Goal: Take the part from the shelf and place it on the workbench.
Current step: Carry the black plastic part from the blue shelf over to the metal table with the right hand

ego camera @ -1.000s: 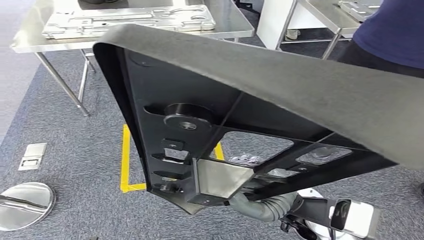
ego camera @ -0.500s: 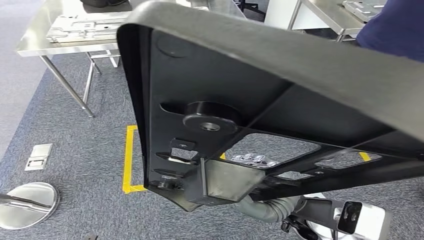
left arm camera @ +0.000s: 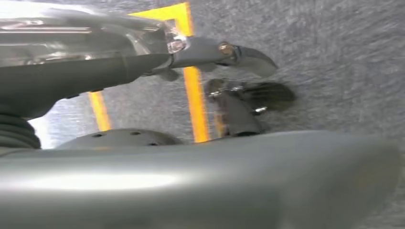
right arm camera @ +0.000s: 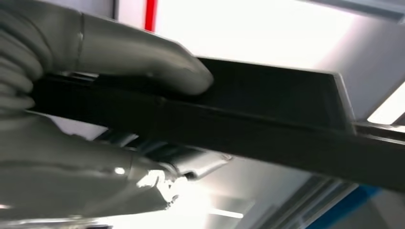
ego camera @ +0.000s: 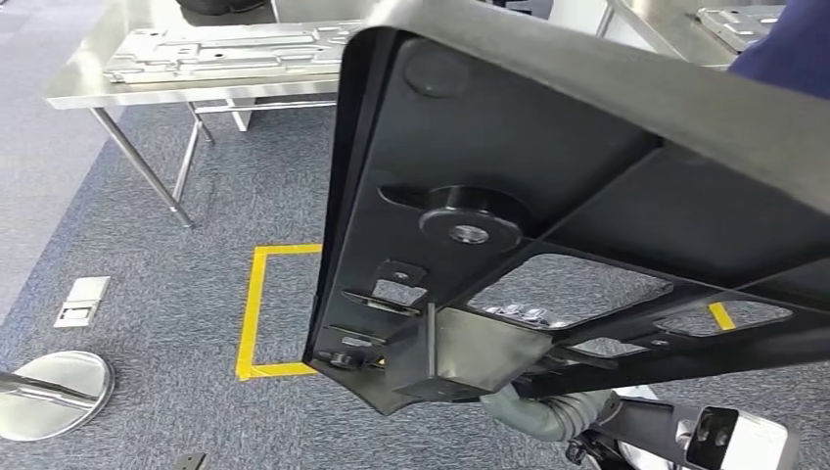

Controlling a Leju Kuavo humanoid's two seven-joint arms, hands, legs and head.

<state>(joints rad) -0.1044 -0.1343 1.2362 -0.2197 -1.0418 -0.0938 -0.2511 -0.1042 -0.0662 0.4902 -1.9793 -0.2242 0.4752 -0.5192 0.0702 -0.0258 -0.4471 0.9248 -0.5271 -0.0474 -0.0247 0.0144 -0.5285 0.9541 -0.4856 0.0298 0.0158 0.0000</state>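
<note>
1. We find no readable text, label, brand, number or sign in any view.
2. We see yellow tape (ego camera: 256, 313) lines on the floor, but they carry no writing.

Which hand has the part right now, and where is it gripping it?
The right hand grips the black part by its edge, thumb on one face, fingers under the other. The left hand holds nothing.
</note>
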